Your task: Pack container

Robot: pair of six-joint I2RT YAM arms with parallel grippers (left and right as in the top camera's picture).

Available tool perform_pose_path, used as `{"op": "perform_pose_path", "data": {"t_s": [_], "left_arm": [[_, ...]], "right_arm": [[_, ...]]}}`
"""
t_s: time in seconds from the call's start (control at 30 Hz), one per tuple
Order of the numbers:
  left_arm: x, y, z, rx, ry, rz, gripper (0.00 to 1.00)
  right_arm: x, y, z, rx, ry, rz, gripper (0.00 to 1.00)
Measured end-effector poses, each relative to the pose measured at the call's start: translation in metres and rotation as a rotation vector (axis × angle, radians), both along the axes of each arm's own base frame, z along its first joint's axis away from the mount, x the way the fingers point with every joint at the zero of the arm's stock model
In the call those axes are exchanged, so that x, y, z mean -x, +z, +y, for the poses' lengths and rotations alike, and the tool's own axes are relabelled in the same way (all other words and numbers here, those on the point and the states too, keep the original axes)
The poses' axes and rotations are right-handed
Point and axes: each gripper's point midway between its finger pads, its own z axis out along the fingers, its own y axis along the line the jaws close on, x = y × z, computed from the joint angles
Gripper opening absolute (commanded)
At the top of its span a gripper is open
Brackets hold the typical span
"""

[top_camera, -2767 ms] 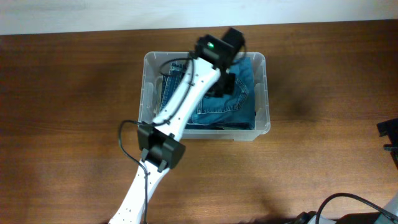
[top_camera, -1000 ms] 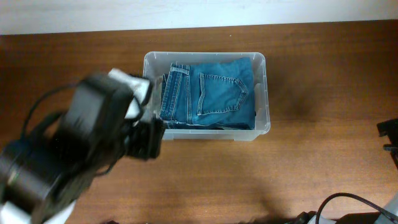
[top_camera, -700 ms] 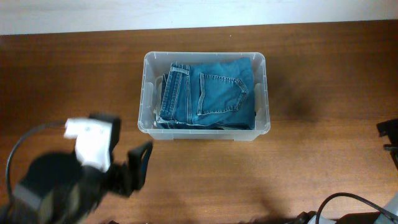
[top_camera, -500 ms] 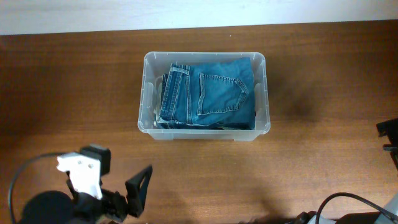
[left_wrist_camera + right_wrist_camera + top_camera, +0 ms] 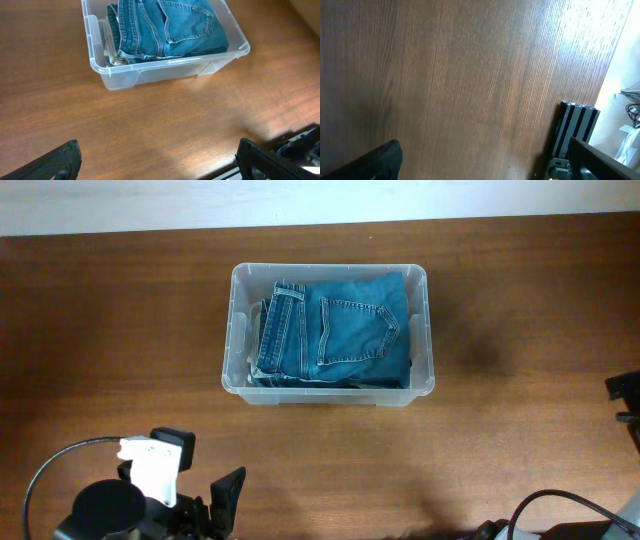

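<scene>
The container (image 5: 232, 330), a clear plastic bin, stands at the middle back of the wooden table. Folded blue jeans (image 5: 345, 328) lie inside it, back pocket up. In the left wrist view the container (image 5: 165, 72) sits well ahead with the jeans (image 5: 170, 25) filling it. My left gripper (image 5: 160, 167) hangs open over bare wood near the table's front, far from the bin, with nothing between its fingers. In the overhead view it (image 5: 222, 498) is at the bottom left. My right gripper (image 5: 487, 162) is open over bare table, empty.
A pale folded cloth (image 5: 112, 47) shows under the jeans at the bin's left end. A black metal rail (image 5: 572, 130) stands at the table's edge beside my right gripper. Dark cables (image 5: 560, 515) lie at the overhead view's bottom right. My right arm (image 5: 625, 395) just shows at the right edge.
My left arm has pulled back from the container to the table's front left, and its jaws have spread wide. The jeans stay in the bin. The right arm has not moved.
</scene>
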Motion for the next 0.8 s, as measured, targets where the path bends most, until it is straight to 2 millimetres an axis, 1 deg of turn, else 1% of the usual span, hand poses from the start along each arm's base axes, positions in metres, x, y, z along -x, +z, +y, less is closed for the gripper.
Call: {"op": "perform_pose_path", "data": {"t_s": [0.17, 0.3, 0.43, 0.57, 0.63, 0.8], "left_arm": [[-0.007, -0.004, -0.005, -0.053, -0.055, -0.044, 0.99], [-0.022, -0.007, -0.015, -0.091, -0.119, -0.118, 0.99], [-0.036, -0.021, -0.022, -0.136, -0.174, -0.177, 0.99], [-0.044, -0.034, -0.016, -0.144, -0.159, -0.232, 0.99], [-0.047, -0.037, -0.011, -0.137, -0.132, -0.276, 0.99], [-0.054, -0.032, 0.011, -0.114, -0.009, -0.431, 1.00]], "right_arm": [[0.000, 0.000, 0.000, 0.000, 0.001, 0.000, 0.98], [0.000, 0.000, 0.000, 0.000, 0.000, 0.000, 0.98], [0.000, 0.000, 0.000, 0.000, 0.000, 0.000, 0.98], [0.000, 0.000, 0.000, 0.000, 0.000, 0.000, 0.98], [0.000, 0.000, 0.000, 0.000, 0.001, 0.000, 0.98], [0.000, 0.000, 0.000, 0.000, 0.001, 0.000, 0.99]]}}
